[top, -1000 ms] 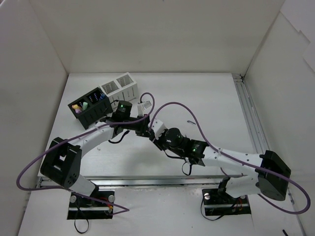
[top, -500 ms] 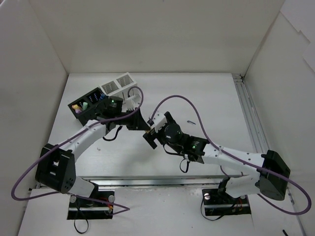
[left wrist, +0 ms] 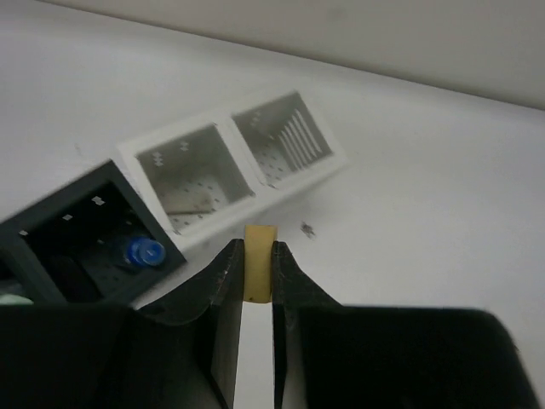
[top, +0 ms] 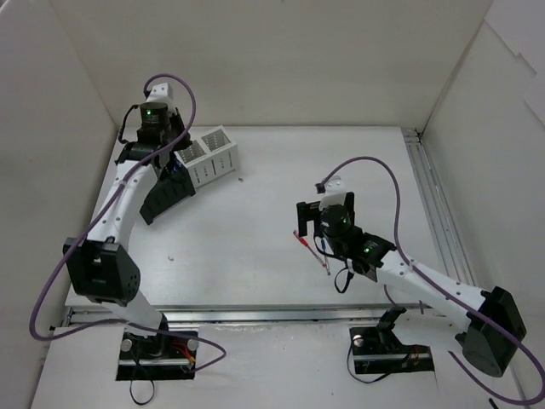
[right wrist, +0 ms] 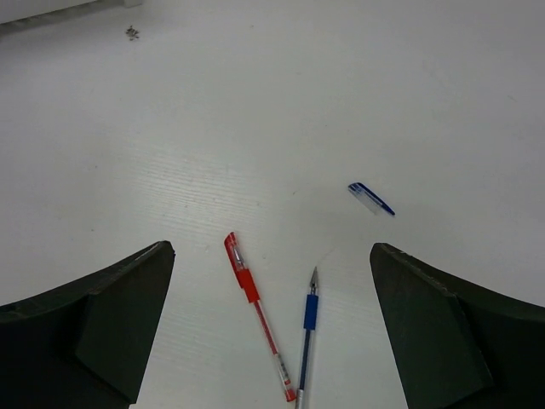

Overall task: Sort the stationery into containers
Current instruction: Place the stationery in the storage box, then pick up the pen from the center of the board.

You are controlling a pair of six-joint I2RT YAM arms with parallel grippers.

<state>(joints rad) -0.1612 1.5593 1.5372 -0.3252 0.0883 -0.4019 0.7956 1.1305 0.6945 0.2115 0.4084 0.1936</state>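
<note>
The left end effector (left wrist: 258,249) is clamped around a tan eraser (left wrist: 259,268). In the left wrist view the white mesh organiser (left wrist: 243,158) lies just above it and the black organiser (left wrist: 140,209) at lower left. The right end effector (right wrist: 268,256) gapes wide, holding nothing, over the red pen (right wrist: 258,311) and blue pen (right wrist: 308,332). Both lie on the counter at bottom centre, long axes running up-down across its closing line.

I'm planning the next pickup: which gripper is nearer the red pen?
Right. The right gripper hovers open well above the red pen. The left gripper is far off by the white organiser, shut on a tan eraser.
</note>
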